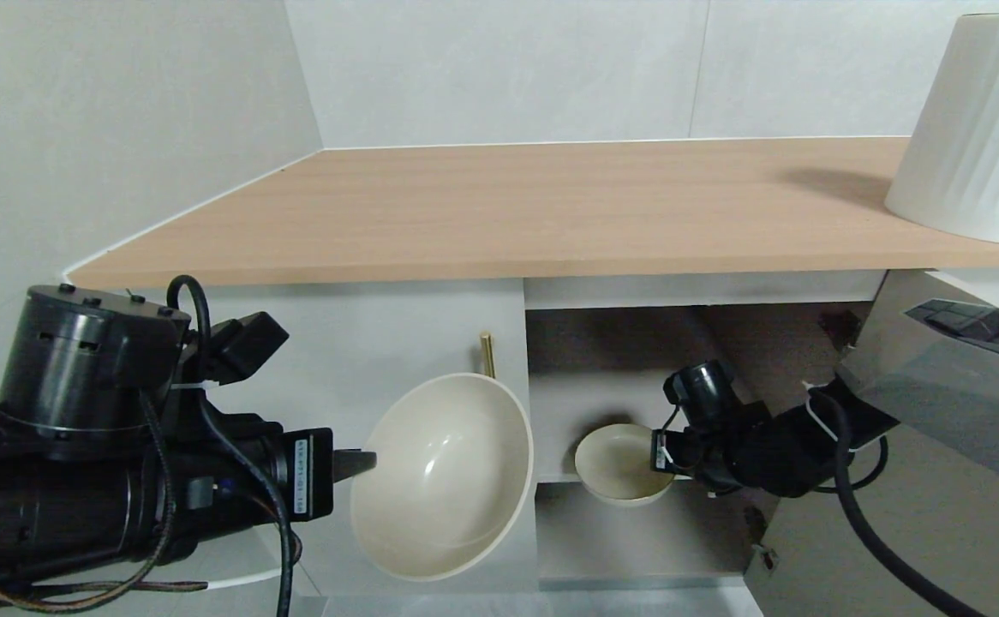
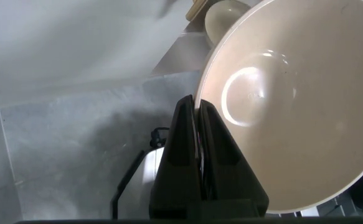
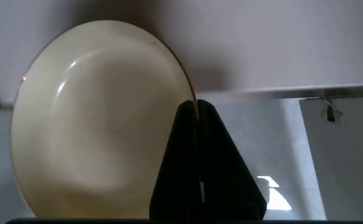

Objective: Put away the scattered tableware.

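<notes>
My left gripper [image 1: 361, 464] is shut on the rim of a large cream bowl [image 1: 441, 476], held tilted in front of the closed cabinet door, below the wooden counter. The left wrist view has the same large bowl [image 2: 293, 106] pinched at its rim between the fingers [image 2: 197, 124]. Inside the open cabinet, my right gripper [image 1: 661, 452] is shut on the rim of a smaller cream bowl [image 1: 621, 464], which is at the edge of the shelf [image 1: 555, 411]. From the right wrist that small bowl [image 3: 100, 118] is clamped at its rim by the fingers [image 3: 193, 124].
A wooden counter [image 1: 551, 210] runs above, with a white ribbed lamp shade [image 1: 984, 128] at its right end. The closed left door has a brass handle [image 1: 487, 355]. The open right door [image 1: 954, 403] swings out at the right. A lower compartment [image 1: 637, 531] lies under the shelf.
</notes>
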You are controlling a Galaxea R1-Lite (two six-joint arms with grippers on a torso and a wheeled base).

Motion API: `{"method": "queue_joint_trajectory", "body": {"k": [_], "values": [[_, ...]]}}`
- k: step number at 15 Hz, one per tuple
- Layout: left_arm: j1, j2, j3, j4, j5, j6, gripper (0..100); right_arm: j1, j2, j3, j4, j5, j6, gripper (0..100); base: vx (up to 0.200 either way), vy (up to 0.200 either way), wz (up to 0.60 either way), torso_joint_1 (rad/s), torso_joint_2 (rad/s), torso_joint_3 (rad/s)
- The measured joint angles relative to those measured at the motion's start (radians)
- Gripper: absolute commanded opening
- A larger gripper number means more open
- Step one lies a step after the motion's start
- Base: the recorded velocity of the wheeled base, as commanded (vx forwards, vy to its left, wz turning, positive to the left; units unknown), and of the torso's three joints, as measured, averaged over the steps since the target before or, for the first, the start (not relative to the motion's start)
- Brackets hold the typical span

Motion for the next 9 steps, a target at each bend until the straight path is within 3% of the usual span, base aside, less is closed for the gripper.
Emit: {"method": "queue_joint_trajectory", "body": {"k": [2,9], "values": [[0.000,0.002,0.000,0.000,0.001,0.000,0,-0.015,0.031,-0.044,-0.004,-0.064,0.019,0,0.000,0.000,0.00,0.000,0.00,0.000],[0.001,0.029,-0.003,-0.018,0.010,-0.007,0,-0.027,0.119,-0.142,-0.041,-0.141,0.020,0,0.000,0.000,0.00,0.000,0.00,0.000]]}}
